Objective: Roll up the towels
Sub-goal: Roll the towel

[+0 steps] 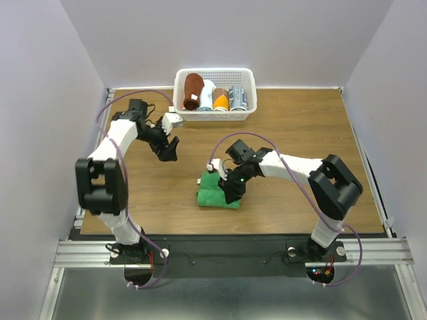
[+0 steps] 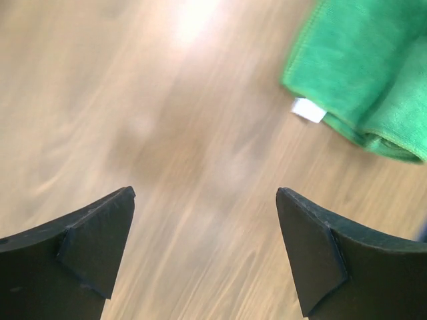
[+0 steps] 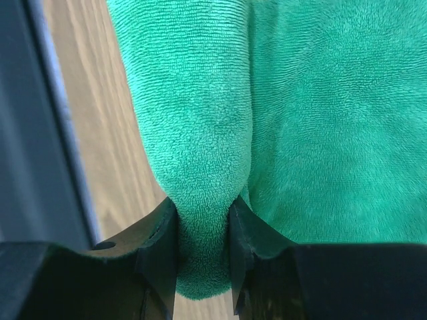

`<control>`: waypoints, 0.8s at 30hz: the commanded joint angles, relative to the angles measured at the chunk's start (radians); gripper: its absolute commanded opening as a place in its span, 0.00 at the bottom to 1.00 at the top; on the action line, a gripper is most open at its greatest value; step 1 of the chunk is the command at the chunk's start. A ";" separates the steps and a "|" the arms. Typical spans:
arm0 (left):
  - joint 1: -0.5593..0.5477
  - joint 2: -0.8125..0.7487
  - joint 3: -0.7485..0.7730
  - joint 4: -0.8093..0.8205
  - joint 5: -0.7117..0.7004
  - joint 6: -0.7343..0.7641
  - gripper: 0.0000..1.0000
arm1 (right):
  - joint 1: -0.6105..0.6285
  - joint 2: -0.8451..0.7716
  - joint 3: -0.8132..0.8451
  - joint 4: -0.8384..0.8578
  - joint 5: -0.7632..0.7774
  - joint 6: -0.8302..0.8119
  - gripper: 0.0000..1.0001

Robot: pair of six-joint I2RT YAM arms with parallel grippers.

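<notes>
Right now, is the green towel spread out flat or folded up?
Folded up. The green towel lies as a small thick bundle, and the right gripper pinches a doubled edge of it.

A white slatted basket stands at the far edge of the wooden table. Inside the basket, a white roll, an orange roll and a grey-patterned roll lie side by side, with a brown roll to their left.

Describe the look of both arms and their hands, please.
The left arm and right arm have white links between bulky black joints. A thin purple cable runs along each. The left hand and right hand are black, each with two wedge-shaped fingers. Small lights glow at the right base.
</notes>
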 commanded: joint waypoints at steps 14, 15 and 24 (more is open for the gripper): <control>-0.267 -0.674 -0.423 0.390 -0.280 -0.134 0.99 | -0.192 0.566 0.416 -0.634 -0.557 -0.125 0.00; -0.316 -0.702 -0.462 0.393 -0.305 -0.087 0.99 | -0.198 0.581 0.423 -0.654 -0.562 -0.148 0.01; -0.734 -0.848 -0.816 0.589 -0.530 0.094 0.93 | -0.235 0.658 0.445 -0.668 -0.551 -0.237 0.01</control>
